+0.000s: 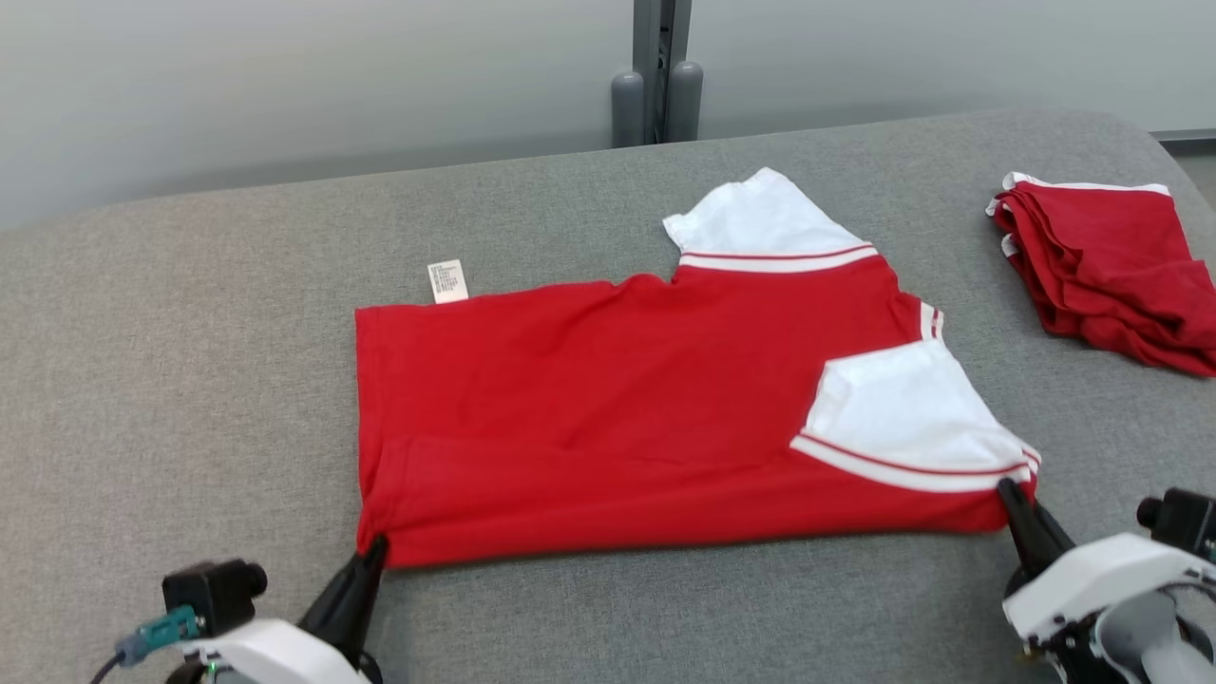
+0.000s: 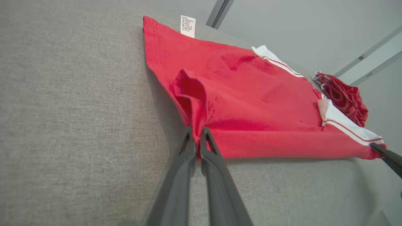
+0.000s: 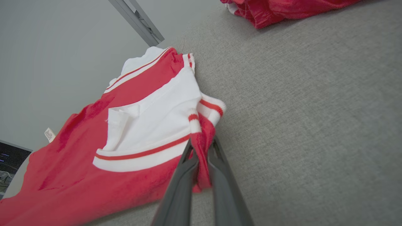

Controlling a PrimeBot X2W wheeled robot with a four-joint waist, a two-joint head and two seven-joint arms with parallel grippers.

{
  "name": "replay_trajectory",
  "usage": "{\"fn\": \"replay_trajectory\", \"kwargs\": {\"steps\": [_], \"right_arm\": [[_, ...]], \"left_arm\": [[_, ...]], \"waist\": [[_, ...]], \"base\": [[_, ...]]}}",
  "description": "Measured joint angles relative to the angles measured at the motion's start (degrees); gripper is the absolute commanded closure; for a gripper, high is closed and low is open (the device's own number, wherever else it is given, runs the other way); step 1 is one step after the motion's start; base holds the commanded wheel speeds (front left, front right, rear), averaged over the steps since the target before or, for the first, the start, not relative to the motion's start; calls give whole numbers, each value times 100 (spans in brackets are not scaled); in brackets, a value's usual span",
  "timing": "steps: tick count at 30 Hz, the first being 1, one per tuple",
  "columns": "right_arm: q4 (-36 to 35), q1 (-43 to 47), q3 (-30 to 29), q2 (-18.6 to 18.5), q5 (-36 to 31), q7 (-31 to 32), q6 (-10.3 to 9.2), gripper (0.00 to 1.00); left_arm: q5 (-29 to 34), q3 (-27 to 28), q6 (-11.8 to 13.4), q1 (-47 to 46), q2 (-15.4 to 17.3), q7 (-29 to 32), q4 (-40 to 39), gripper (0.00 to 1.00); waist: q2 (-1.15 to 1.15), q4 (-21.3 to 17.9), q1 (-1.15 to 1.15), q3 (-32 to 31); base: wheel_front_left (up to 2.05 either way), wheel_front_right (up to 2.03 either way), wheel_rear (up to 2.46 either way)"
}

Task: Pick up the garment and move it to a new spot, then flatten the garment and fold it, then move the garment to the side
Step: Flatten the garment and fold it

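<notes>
At the left, the left gripper is seen with its jaws pressed together on the near hem corner of the shirt. In the left wrist view the red cloth is bunched into a ridge at the fingertips. The shirt is spread lengthwise across the middle of the grey table. A label sticks out at the far hem, and a white sleeve is laid on top towards the right. There the right gripper is closed on the near shoulder corner, just below that sleeve, with several layers nipped together.

The cloth is judged light, soft and limp. It can be expected to sag between the two holds and to crease wherever slack is left, and thin layers may slip from a shallow pinch. It is best taken at corners and seams, where the fabric is thickest, and kept taut. A pile of folded red cloth lies well apart at the far right.
</notes>
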Motion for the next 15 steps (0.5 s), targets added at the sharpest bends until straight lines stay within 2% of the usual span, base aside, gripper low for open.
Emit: {"fn": "replay_trajectory", "kwargs": {"steps": [8,15], "right_arm": [[-842,1048,-530,350,-252,348,0,100],[-1328,1352,-921,641,-621,683,0,100]], "left_arm": [[-146,-94,208,767,82,302,-570,100],[-159,-120,461,871,115,501,-599,100]], "waist": [[0,13,0,20],[0,-37,0,6]], "base": [[0,0,0],[0,0,0]]}}
